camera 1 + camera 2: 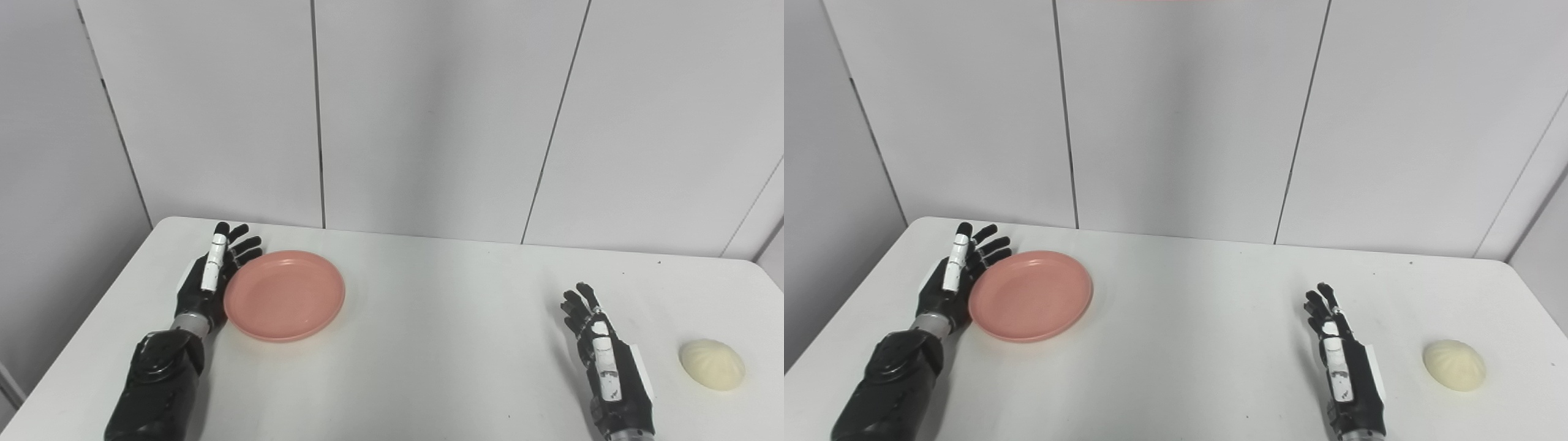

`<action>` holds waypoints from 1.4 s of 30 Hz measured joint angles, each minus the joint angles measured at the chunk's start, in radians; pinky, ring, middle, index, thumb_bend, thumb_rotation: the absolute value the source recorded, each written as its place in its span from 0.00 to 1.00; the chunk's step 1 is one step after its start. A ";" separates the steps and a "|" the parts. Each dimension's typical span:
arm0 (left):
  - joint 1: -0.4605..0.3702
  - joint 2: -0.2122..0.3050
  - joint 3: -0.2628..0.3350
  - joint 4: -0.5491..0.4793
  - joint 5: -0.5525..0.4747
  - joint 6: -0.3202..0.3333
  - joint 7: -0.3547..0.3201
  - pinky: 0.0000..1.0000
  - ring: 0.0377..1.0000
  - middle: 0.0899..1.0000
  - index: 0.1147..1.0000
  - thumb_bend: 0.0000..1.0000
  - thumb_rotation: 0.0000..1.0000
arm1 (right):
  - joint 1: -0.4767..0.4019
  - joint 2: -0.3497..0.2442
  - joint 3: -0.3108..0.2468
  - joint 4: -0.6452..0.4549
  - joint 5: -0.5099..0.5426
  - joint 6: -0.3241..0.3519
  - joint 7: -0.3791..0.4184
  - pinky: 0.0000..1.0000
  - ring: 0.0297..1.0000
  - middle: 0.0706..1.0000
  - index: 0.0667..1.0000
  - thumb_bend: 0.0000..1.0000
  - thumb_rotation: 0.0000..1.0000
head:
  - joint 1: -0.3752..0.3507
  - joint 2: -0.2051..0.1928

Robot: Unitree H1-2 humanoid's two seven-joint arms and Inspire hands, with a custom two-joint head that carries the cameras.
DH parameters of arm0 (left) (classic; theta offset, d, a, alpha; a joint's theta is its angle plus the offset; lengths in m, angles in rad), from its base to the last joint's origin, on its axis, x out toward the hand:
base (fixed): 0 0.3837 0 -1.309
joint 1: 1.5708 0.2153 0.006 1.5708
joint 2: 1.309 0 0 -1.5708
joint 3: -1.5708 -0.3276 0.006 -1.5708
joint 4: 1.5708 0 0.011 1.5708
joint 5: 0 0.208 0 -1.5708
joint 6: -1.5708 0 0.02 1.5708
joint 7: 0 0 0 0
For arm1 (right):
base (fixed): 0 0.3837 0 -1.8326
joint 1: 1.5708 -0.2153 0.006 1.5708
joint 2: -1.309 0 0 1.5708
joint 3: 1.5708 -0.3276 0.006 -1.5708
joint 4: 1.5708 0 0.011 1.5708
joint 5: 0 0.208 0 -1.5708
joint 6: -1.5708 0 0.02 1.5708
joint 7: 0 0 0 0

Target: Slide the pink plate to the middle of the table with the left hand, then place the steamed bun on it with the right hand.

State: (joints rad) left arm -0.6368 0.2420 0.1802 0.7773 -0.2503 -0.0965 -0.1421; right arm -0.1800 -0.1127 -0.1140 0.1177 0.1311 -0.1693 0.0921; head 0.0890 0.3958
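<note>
Pink plate [284, 295] smooth plastic; table [429, 343] matt.

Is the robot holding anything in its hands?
No. The left hand is open beside the pink plate, and the right hand is open, apart from the steamed bun.

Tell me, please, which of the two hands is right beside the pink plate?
The left hand, open against the plate's left rim; the right hand is far off.

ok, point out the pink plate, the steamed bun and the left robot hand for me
pink plate [285, 294], left eye view, centre.
steamed bun [712, 364], left eye view, top.
left robot hand [211, 278], left eye view, back.
</note>
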 measured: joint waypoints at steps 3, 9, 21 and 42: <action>-0.006 -0.016 -0.015 0.002 0.010 -0.003 -0.001 0.83 0.78 0.75 0.79 0.79 0.93 | 0.001 0.000 0.000 -0.001 0.001 0.000 0.000 0.97 0.92 0.90 0.94 0.83 0.96 | -0.009 0.003; -0.016 -0.067 -0.054 -0.008 0.021 0.000 -0.020 0.83 0.79 0.76 0.80 0.80 0.92 | 0.005 0.004 0.002 -0.007 0.001 0.000 0.000 0.96 0.91 0.90 0.94 0.83 0.95 | -0.023 0.011; 0.028 -0.134 -0.096 -0.110 0.047 0.032 -0.018 0.85 0.78 0.74 0.79 0.80 0.92 | 0.013 0.012 0.003 -0.019 -0.001 0.000 0.000 0.95 0.91 0.90 0.92 0.85 0.95 | -0.055 0.025; 0.105 -0.248 -0.089 -0.321 0.040 0.179 0.008 0.88 0.83 0.77 0.77 0.73 0.96 | 0.023 0.076 0.059 -0.061 -0.096 0.022 -0.074 0.93 0.90 0.88 0.93 0.81 0.96 | -0.247 0.044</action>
State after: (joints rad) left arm -0.5318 -0.0059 0.0910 0.4568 -0.2101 0.0825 -0.1344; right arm -0.1569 -0.0364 -0.0545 0.0569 0.0356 -0.1473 0.0180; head -0.1580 0.4403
